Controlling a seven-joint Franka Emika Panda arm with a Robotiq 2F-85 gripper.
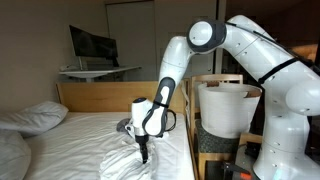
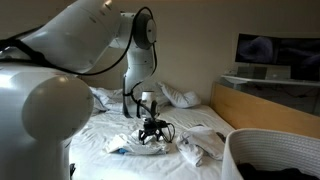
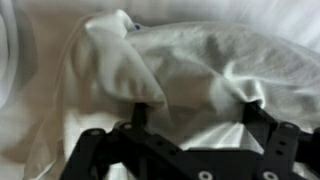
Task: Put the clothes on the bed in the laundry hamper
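White rumpled bed (image 1: 88, 136) with wooden headboard (image 1: 100, 96), monitor (image 1: 92, 44) behind

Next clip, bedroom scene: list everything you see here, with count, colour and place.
bed: one, white sheets, middle of the scene
pillows: at least two, white, at the head of the bed
clothes: count unclear, white, crumpled on the bed under the gripper
laundry hamper: one, white, beside the bed
monitor: one, dark, on the desk
desk: one, light, behind the headboard
arm: one, white, reaching over the bed
gripper: one, black, open, down at the clothes
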